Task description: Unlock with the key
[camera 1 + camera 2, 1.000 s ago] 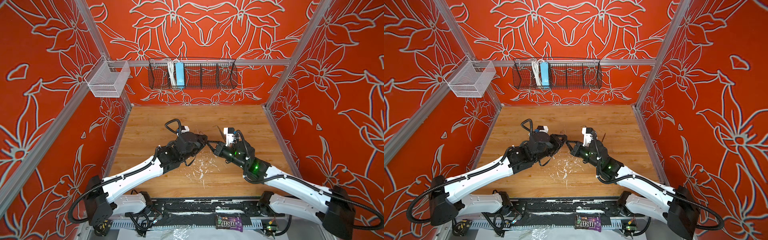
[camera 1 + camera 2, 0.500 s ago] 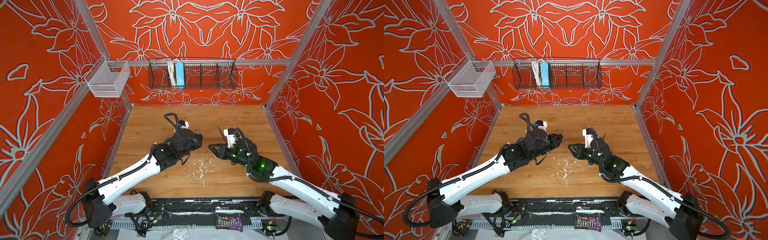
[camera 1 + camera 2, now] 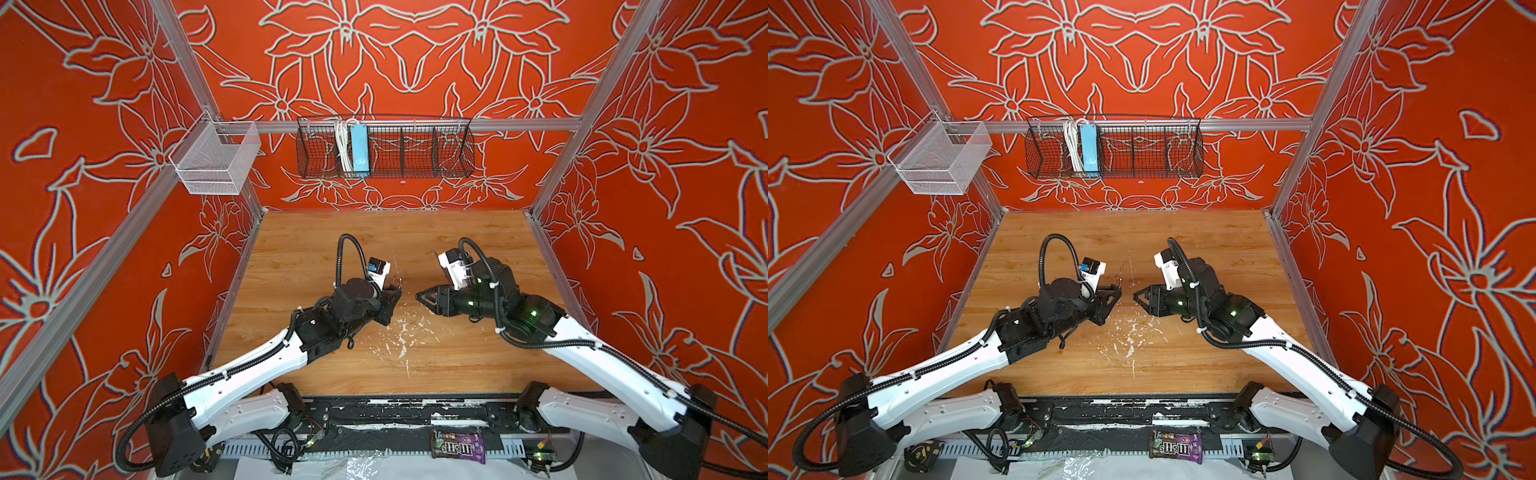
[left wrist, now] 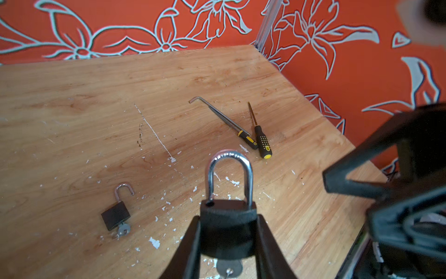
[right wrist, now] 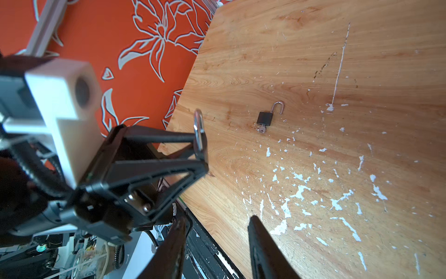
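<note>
On my left wrist feed, the left end effector (image 4: 228, 218) is clamped on a black padlock with a chrome shackle (image 4: 228, 232), one finger on each narrow side of the body, shackle pointing away from the camera. A silver key (image 4: 229, 267) sits in the keyhole on the underside of the body. One leg of the shackle looks lifted just clear of its hole, though I can't be certain at this angle. In both top views this end effector (image 3: 388, 299) (image 3: 1111, 297) is raised above the middle of the wooden bench (image 3: 311, 249).

The right end effector (image 5: 217, 241) has its jaws apart with nothing between them. In a top view it (image 3: 419, 296) faces the left one across a small gap, not touching it.

A second small black padlock (image 4: 115, 216) lies flat on the bench with its shackle swung open and its own key (image 4: 123, 229) in it. Further back lie a black-and-yellow screwdriver (image 4: 261, 141) and, just beside it, a hooked metal pick with a black-and-yellow handle (image 4: 224, 118). White paint chips speckle the wood.
</note>
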Available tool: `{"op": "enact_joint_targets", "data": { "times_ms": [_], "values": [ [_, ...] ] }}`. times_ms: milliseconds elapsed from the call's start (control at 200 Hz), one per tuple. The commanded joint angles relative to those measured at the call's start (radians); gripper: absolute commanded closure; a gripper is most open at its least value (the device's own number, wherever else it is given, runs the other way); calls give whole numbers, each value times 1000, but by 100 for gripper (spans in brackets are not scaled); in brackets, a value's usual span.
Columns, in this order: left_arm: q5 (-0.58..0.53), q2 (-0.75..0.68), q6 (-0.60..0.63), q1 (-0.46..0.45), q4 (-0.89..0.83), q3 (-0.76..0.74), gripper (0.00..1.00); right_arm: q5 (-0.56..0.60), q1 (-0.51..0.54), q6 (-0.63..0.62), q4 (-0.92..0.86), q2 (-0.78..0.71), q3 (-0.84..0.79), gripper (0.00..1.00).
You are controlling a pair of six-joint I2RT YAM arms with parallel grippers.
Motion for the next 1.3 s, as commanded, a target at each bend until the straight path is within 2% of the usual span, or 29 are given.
{"op": "enact_joint_targets", "data": {
  "times_ms": [0, 120, 535, 1131, 1296],
  "values": [
    [25, -27, 121, 4, 151, -52, 100, 6, -7, -85, -110, 51, 83, 56],
    [62, -29, 156, 4, 192, -79, 100, 2, -7, -118, -134, 111, 156, 55],
    [53, -6, 183, 4, 205, -92, 100, 58, -7, -217, -245, 319, 375, 53],
    [38, -3, 184, 4, 211, -97, 100, 171, -10, -284, -374, 466, 521, 52],
    [47, -2, 184, 5, 218, -96, 100, 164, -16, -307, -394, 491, 538, 52]
  ]
}}
